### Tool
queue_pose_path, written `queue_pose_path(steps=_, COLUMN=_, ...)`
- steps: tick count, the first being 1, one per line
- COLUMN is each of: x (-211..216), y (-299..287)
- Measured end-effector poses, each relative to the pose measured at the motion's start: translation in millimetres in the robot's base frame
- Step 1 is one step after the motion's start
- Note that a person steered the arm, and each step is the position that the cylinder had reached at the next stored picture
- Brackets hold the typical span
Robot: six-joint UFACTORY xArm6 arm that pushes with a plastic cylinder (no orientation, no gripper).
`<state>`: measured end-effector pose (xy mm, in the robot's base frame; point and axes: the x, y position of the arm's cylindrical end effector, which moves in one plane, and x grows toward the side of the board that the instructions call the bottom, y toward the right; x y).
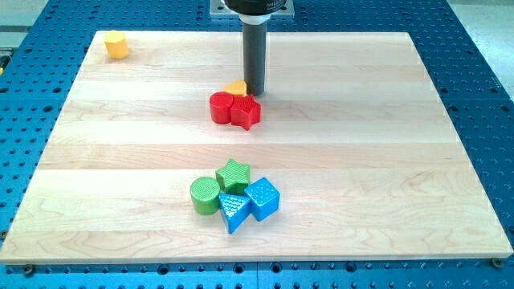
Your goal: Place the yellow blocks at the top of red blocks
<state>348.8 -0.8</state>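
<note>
A red cylinder (220,107) and a red star block (246,112) sit touching each other near the board's middle, toward the view's top. A yellow block (236,88) lies just above them, touching both; its shape is partly hidden. My tip (254,91) stands right beside this yellow block on its right, just above the red star. A second yellow block, a hexagonal one (117,45), rests far off at the board's top left corner.
A cluster lies toward the view's bottom centre: green star (234,175), green cylinder (206,195), blue triangle (233,212), blue cube (263,198). The wooden board (385,160) rests on a blue perforated table.
</note>
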Motion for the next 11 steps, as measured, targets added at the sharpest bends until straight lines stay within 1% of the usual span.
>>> queue_pose_path(steps=1, x=-9, y=8)
queue_pose_path(steps=2, x=-75, y=-10)
queue_pose_path(steps=3, x=-60, y=-171)
queue_pose_path(steps=4, x=-60, y=-296)
queue_pose_path(steps=5, x=-119, y=-295)
queue_pose_path(steps=6, x=-127, y=-244)
queue_pose_path(steps=7, x=-52, y=-160)
queue_pose_path(steps=8, x=-8, y=-100)
queue_pose_path(steps=9, x=-1, y=-96)
queue_pose_path(steps=10, x=-15, y=-96)
queue_pose_path(steps=11, x=-18, y=-81)
